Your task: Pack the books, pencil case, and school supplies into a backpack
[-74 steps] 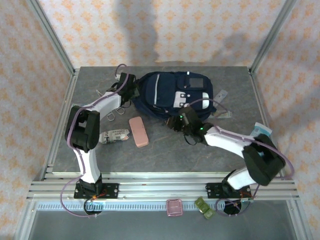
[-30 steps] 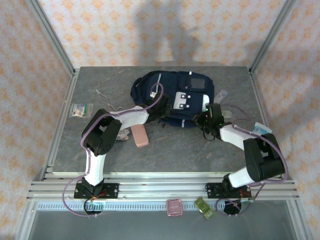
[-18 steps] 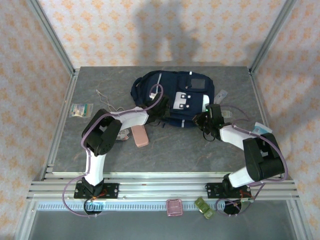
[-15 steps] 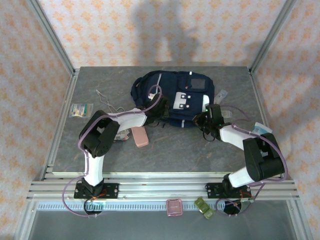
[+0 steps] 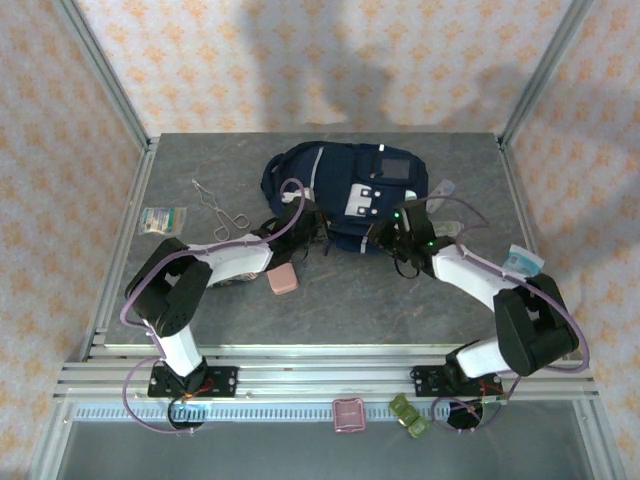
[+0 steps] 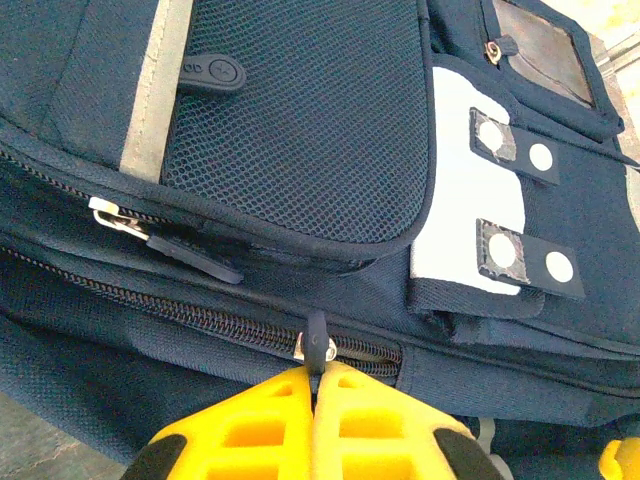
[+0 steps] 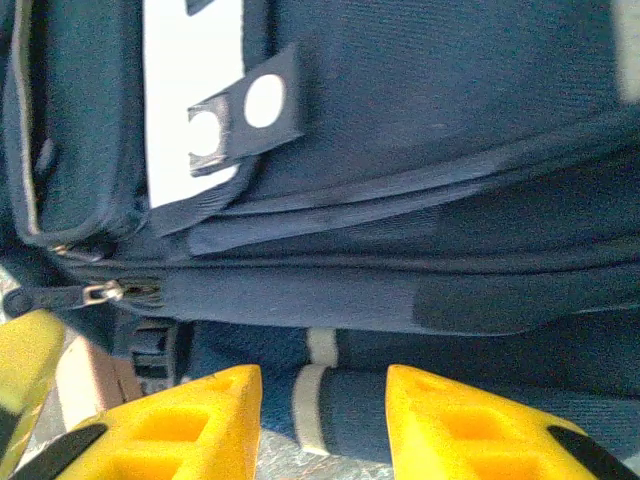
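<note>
Backpack (image 6: 300,150) zip-pull (image 6: 317,338) — half-hidden in left hand (image 6: 314,378)

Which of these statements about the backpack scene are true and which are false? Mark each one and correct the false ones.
1. The left fingers are closed on a zipper pull of the backpack. True.
2. The right fingers are pressed together with nothing between them. False: they stand apart, with a part of the backpack between them.
3. The pink pencil case lies on the table, outside the backpack. True.
4. The backpack stands upright on its base. False: it lies flat, with its front pocket facing up.
</note>
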Controlling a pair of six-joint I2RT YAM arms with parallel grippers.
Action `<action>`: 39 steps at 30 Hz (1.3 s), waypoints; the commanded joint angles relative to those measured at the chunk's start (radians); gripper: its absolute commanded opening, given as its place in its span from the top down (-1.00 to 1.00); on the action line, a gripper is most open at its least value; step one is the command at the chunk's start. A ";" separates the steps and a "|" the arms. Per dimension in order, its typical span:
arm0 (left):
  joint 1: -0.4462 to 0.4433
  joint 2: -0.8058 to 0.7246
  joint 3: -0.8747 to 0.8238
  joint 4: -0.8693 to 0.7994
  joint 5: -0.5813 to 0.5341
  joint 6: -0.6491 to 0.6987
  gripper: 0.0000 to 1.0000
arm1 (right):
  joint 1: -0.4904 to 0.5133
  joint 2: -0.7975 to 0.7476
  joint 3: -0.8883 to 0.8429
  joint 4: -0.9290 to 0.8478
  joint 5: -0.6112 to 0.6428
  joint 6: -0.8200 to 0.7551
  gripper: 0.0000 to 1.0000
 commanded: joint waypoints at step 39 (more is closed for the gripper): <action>0.092 0.261 0.300 -0.325 0.293 0.329 -0.08 | 0.021 0.179 0.122 -0.033 0.023 -0.097 0.37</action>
